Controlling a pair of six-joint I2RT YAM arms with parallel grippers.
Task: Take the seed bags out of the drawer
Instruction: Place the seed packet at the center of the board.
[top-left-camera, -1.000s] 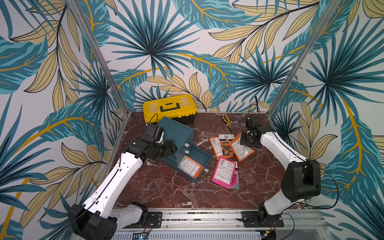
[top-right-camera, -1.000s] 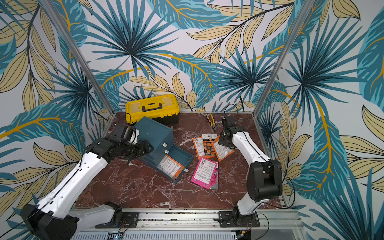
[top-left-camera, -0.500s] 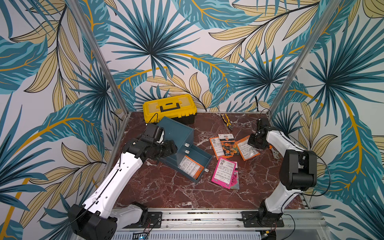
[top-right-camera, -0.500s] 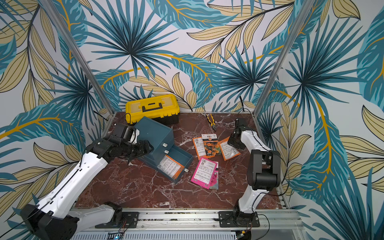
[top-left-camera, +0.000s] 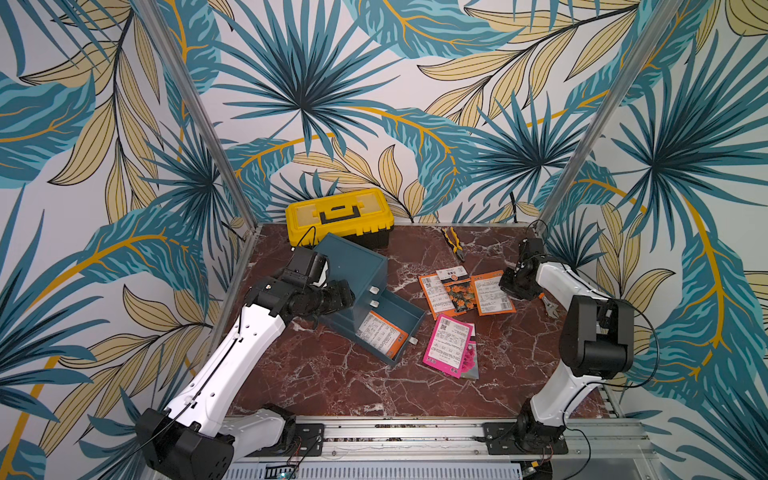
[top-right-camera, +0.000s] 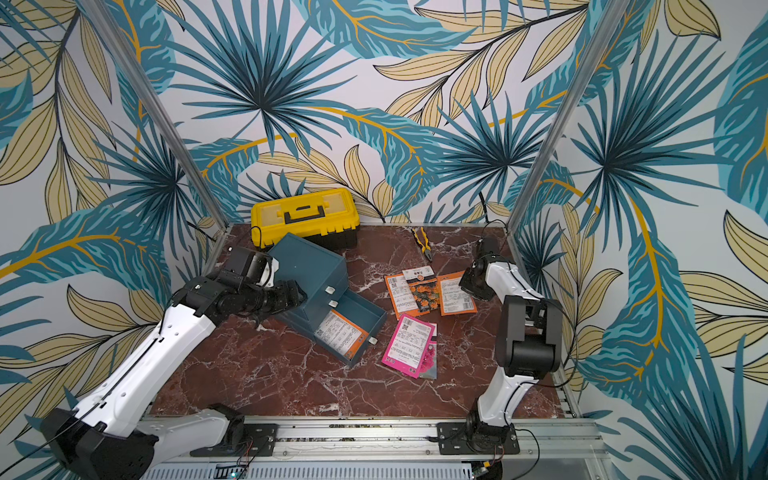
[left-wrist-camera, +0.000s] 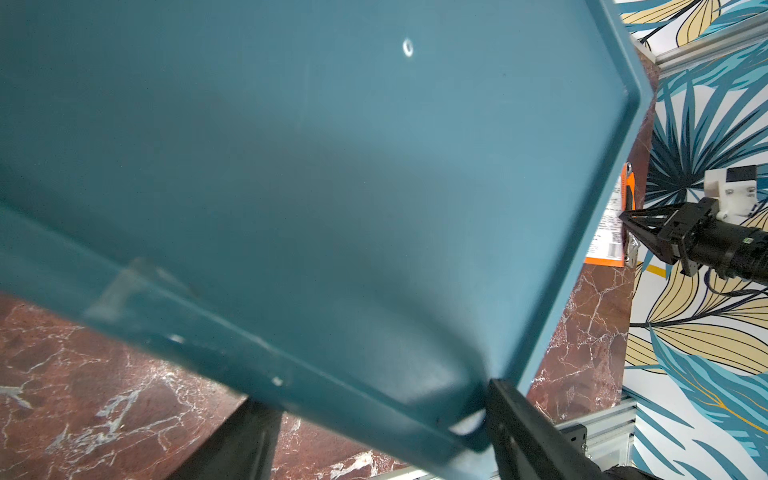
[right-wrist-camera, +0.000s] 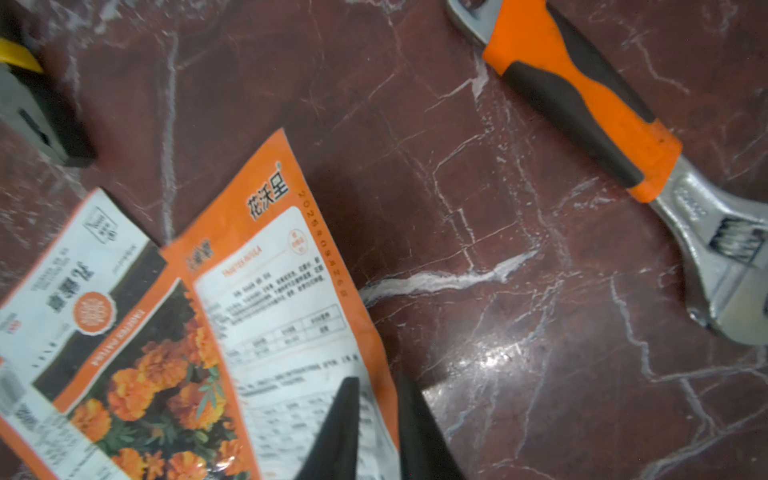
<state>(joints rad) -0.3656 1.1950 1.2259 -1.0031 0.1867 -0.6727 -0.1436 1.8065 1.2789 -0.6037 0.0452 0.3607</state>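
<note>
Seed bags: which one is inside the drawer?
The orange bag lying label-up in the open blue drawer; the others lie out on the marble tabletop.

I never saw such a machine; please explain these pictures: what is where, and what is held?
Two robot arms with pincer grippers work on a marble table. Two pictures look down from above; the other two come from wrist cameras. The left gripper clasps the blue cabinet, whose drawer stands open with one seed bag inside. Outside lie orange bags and a pink bag, near a yellow toolbox, pliers and a wrench. The right gripper, jaws slightly apart over an orange bag, seems to hold nothing.
</note>
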